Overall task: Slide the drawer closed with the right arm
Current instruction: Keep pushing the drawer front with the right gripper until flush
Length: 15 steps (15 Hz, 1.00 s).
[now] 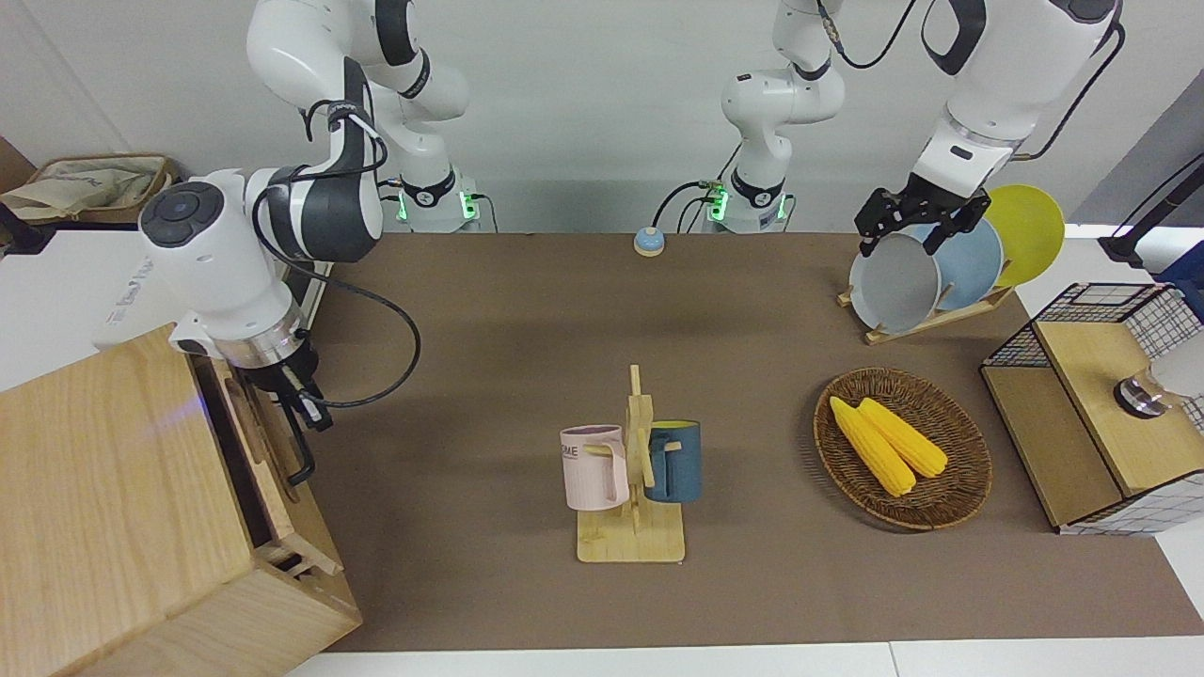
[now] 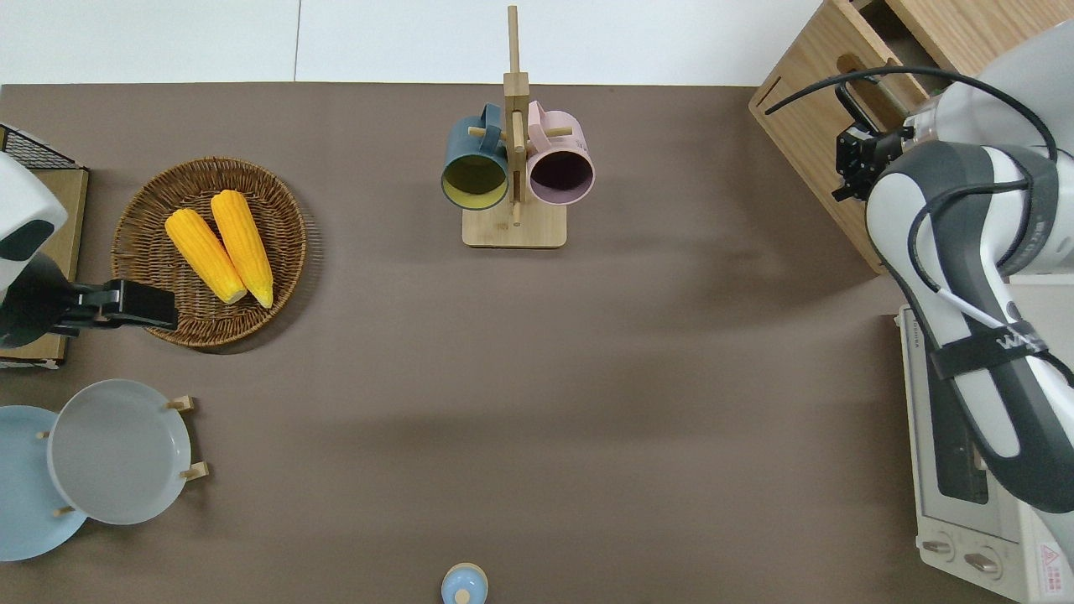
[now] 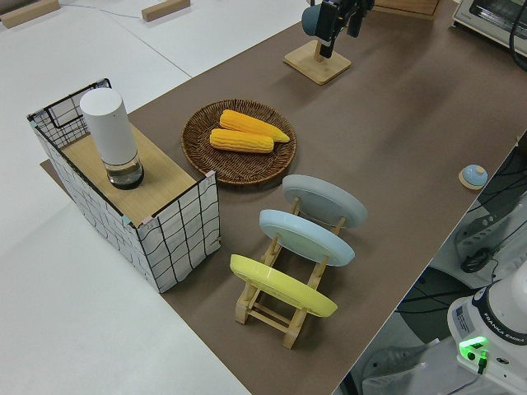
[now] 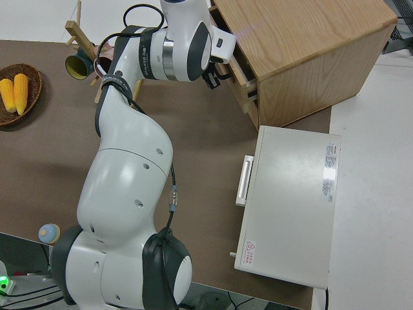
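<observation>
The drawer (image 1: 268, 442) of the pale wooden box (image 1: 113, 508) is pushed almost fully in, with only a narrow dark gap left at its top edge. Its black bar handle (image 1: 299, 451) faces the table's middle. My right gripper (image 1: 308, 409) points down and its fingertips rest against the drawer front by the handle's end nearer the robots; the fingers look shut and hold nothing. The overhead view shows the right gripper (image 2: 856, 155) at the drawer front (image 2: 818, 109), and the right side view shows the gripper (image 4: 216, 74) there too. My left arm is parked, its gripper (image 1: 905, 230) open.
A mug rack (image 1: 632, 470) with a pink and a blue mug stands mid-table. A wicker basket (image 1: 941, 508) with two corn cobs, a plate rack (image 1: 926, 273) and a wire-mesh box (image 1: 1091, 404) lie toward the left arm's end. A white toaster oven (image 2: 965, 470) sits nearer the robots than the wooden box.
</observation>
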Each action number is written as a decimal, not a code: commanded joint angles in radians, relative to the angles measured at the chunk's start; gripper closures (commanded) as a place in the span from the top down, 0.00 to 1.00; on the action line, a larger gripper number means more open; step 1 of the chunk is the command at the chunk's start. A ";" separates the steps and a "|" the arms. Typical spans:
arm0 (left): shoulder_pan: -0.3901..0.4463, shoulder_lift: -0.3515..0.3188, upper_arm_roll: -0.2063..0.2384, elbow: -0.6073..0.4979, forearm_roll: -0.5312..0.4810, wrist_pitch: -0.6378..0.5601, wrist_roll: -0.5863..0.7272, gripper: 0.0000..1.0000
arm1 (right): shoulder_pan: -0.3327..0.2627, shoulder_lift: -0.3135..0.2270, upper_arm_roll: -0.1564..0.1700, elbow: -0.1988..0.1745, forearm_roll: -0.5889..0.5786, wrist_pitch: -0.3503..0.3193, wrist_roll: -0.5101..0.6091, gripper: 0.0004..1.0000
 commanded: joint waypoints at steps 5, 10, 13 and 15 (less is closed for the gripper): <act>-0.005 -0.010 0.005 -0.005 0.011 -0.011 0.007 1.00 | -0.074 0.026 0.014 0.048 0.021 -0.006 -0.096 0.00; -0.005 -0.010 0.005 -0.005 0.011 -0.013 0.007 1.00 | -0.083 0.034 0.016 0.060 0.023 -0.004 -0.109 0.00; -0.005 -0.010 0.005 -0.005 0.011 -0.011 0.007 1.00 | -0.083 0.034 0.016 0.060 0.023 -0.004 -0.111 0.00; -0.006 -0.010 0.005 -0.005 0.011 -0.013 0.007 1.00 | -0.083 0.034 0.016 0.061 0.023 -0.004 -0.111 0.00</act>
